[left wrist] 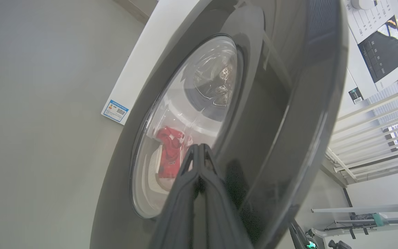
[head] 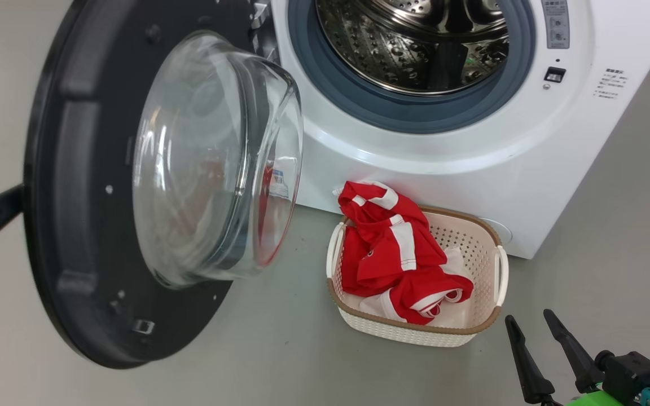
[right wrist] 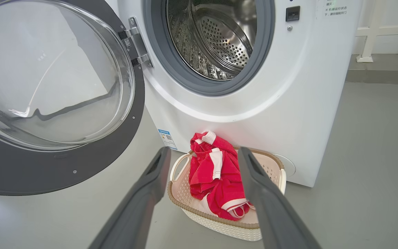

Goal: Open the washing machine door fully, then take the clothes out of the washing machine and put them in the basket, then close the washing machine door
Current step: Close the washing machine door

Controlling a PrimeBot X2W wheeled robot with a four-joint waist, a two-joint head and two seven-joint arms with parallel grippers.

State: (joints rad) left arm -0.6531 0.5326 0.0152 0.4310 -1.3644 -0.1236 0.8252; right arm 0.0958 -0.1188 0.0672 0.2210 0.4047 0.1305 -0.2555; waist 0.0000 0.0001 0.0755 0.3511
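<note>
Red clothes (head: 392, 254) in one basket (head: 474, 239) (one door (head: 77, 169), open); left fingers (left wrist: 185, 193) together, right fingers (right wrist: 143, 193) apart.

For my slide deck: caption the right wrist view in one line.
Open right end effector hovers near the basket of red clothes; washing machine door stands open.

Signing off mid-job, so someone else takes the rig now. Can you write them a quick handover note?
Left gripper: shut, at the washing machine door's outer face; contact unclear.
Right gripper: open, empty, near the basket.
Door stands open; drum looks empty; clothes lie in the basket before the washing machine.
Done: door opened, clothes unloaded. Left: close the door.
</note>
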